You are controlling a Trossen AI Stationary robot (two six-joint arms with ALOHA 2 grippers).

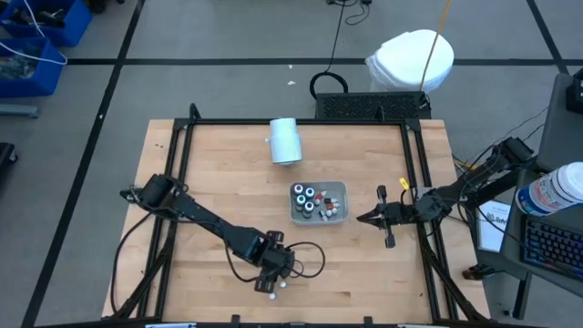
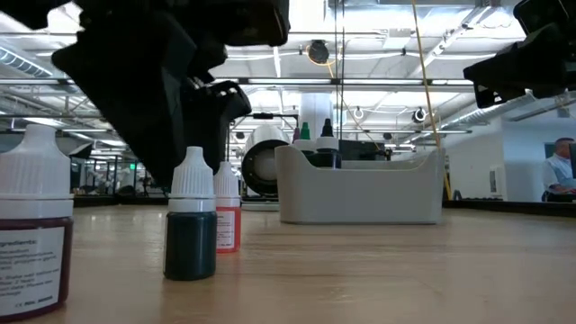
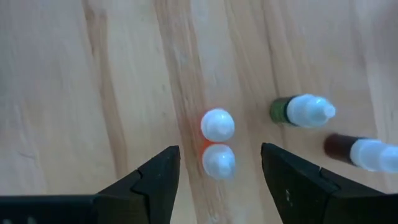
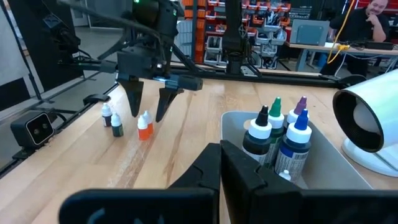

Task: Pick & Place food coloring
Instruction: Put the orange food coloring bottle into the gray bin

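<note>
- Orange liquid shows through the small dropper bottle [image 4: 144, 127] that the left gripper [image 4: 148, 107] hangs over at the near edge of the wooden table [image 1: 219, 173]; its jaws stand apart, one on each side of the bottle and clear of it.
- In the left wrist view two white caps sit between the fingers, the orange bottle [image 3: 217, 126] and what looks like a second one touching it [image 3: 218, 160]; whether that is a separate bottle I cannot tell for sure.
- To do this step well, I judge the left gripper should come straight down, centred on one cap, and close on the body below the cap, since the tapered tip would slip.
- A green bottle [image 3: 292, 111] and a dark brown one [image 3: 348, 148] stand just beside to the right of the gripper; the descent must stay narrow or a finger will knock them over.
- These bottles look like light, smooth plastic cylinders with ribbed white caps; they stand upright and would tip easily.
- Farther off, right of centre, the grey tray [image 1: 339, 215] already holds several taller bottles [image 4: 273, 134] with black, green, purple and blue tips, packed close.
- Its walls are low and rounded, likely moulded plastic, so a bottle needs lifting clear over the rim.
- The right gripper [image 1: 362, 218] waits just right of the tray, jaws together and holding nothing.
- A white lamp with a cylindrical head stands on its round base at the far side of the table, well apart from the work.
</note>
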